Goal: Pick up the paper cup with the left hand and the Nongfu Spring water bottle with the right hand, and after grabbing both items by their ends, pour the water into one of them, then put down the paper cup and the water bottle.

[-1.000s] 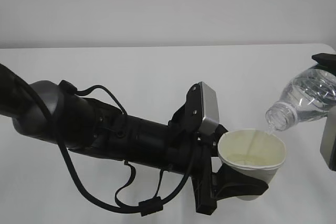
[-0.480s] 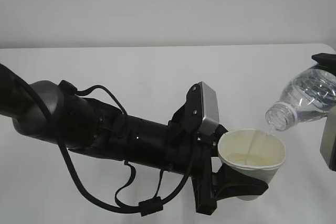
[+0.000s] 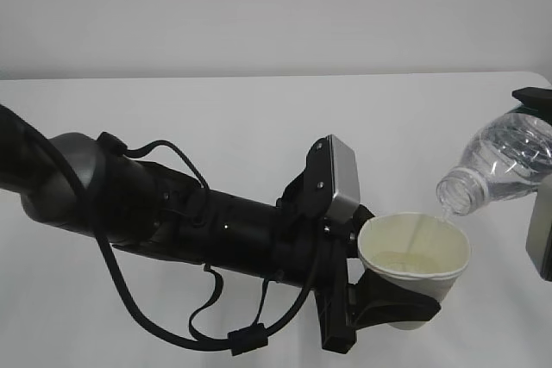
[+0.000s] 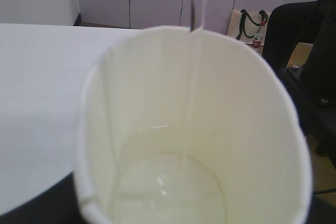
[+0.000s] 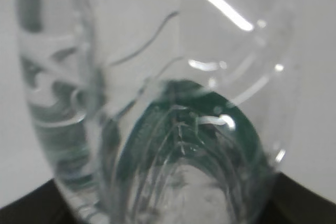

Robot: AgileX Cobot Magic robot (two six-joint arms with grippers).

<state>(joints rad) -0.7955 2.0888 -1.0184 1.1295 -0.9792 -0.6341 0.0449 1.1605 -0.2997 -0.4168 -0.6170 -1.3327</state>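
Little changed in the last second: your left tool (image 3: 398,297) gripped the cup (image 3: 415,252) at the right front, your right tool held the bottle (image 3: 498,165) at 2 o'clock, water (image 4: 192,51) kept streaming, so pouring continued.

Thin water (image 4: 195,3) stream into paper cup (image 4: 252,129), btm pooled.

A white table (image 3: 259,118) stands before a plain pale wall (image 3: 276,6).
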